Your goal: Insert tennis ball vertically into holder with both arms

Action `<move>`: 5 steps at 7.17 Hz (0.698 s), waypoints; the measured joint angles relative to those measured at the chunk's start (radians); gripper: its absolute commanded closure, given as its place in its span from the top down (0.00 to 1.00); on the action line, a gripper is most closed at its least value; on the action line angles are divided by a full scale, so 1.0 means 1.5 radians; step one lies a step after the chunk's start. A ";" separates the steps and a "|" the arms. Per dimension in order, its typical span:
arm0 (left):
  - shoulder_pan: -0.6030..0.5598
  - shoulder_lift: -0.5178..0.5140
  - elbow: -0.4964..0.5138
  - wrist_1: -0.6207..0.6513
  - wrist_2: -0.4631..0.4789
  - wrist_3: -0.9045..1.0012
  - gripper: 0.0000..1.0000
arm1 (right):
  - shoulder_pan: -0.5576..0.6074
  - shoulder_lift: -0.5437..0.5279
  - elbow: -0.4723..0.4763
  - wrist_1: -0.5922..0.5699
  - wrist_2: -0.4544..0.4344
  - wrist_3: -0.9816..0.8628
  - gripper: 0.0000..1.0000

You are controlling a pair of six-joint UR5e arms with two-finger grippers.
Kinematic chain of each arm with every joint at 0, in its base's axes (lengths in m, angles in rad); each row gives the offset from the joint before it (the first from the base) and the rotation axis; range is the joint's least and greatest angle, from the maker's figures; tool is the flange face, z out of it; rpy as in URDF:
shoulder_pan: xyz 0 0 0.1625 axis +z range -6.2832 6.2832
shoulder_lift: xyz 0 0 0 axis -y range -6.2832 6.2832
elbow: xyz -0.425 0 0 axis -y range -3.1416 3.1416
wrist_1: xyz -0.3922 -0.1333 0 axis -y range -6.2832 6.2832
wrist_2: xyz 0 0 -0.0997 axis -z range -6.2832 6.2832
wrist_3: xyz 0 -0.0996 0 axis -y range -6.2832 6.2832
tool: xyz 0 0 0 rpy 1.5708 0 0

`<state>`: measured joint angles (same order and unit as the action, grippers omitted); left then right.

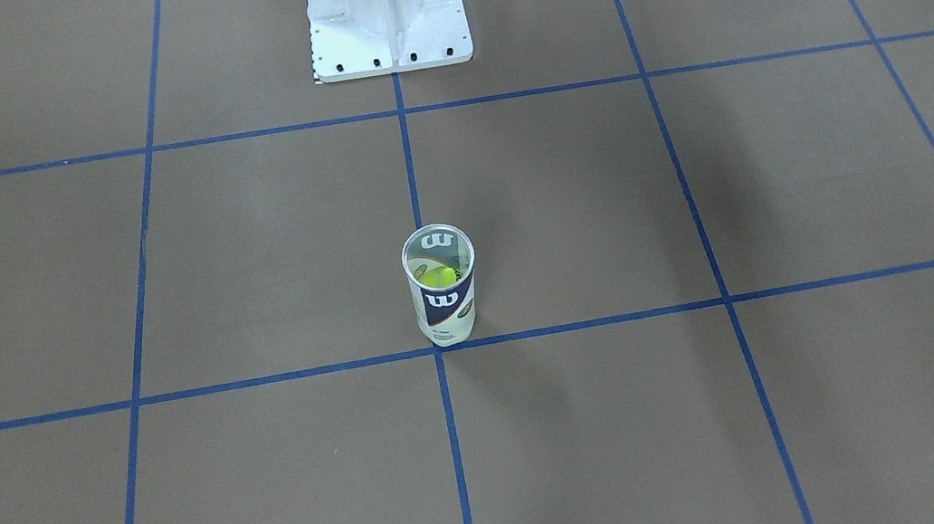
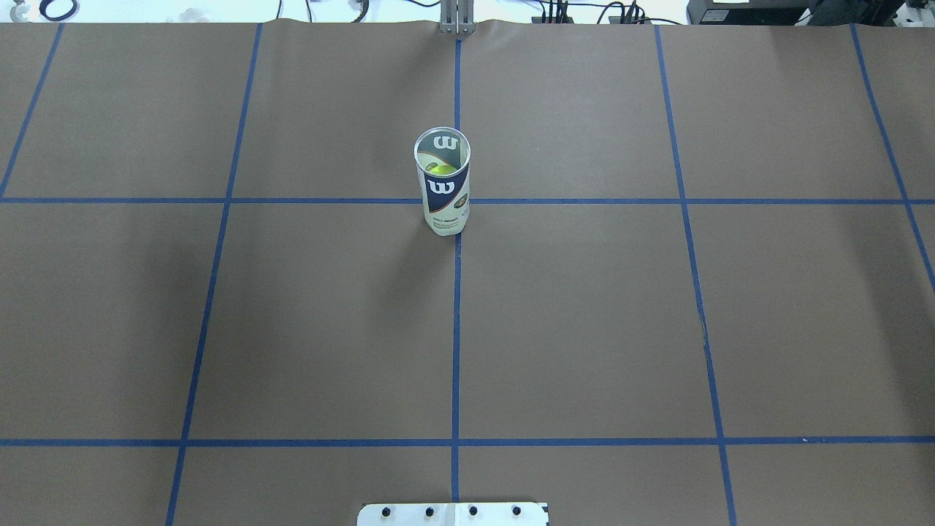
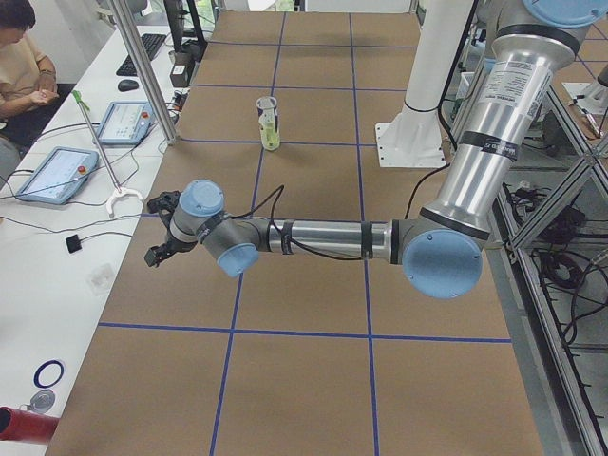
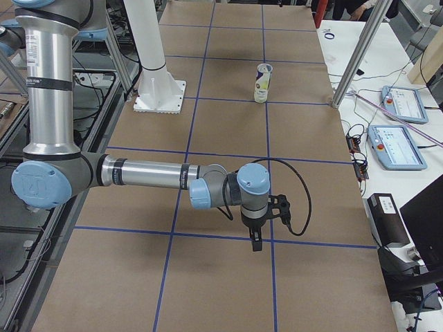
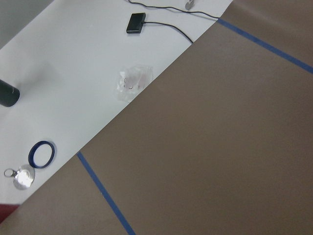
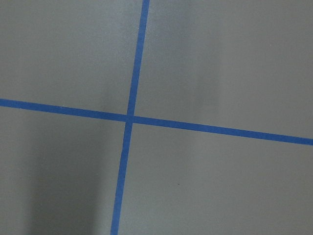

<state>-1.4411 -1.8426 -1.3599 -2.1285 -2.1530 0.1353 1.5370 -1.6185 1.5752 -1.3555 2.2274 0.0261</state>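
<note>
The holder [image 1: 443, 297] is a clear can with a white and navy "W" label. It stands upright on the brown table at a blue tape crossing [image 2: 443, 190]. A yellow-green tennis ball [image 1: 435, 277] lies inside it, seen through the open top [image 2: 443, 170]. Both arms are far from the can. The left gripper [image 3: 157, 252] hangs near the table's operator-side edge, in the exterior left view only. The right gripper [image 4: 257, 242] points down over a tape line, in the exterior right view only. Both grippers are open.
The white bolted pedestal [image 1: 386, 13] stands at the robot's side of the table. A white bench with tablets [image 3: 57, 176] and a metal post [image 3: 142, 66] borders the far edge. A blue ring [image 5: 41, 154] and a black device [image 5: 135, 23] lie on the bench.
</note>
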 measured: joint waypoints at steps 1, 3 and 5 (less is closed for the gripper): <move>-0.030 0.021 -0.056 0.091 0.001 0.000 1.00 | 0.000 -0.001 0.000 0.000 0.000 0.000 0.99; -0.070 0.039 -0.103 0.245 0.023 -0.012 1.00 | 0.000 -0.009 -0.001 0.000 0.001 0.000 0.99; -0.076 0.053 -0.104 0.360 0.020 -0.016 1.00 | 0.000 -0.013 -0.001 -0.001 0.003 0.000 0.99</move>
<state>-1.5547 -1.7629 -1.5166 -1.5883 -2.1227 0.1108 1.5371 -1.6374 1.5739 -1.3567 2.2316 0.0261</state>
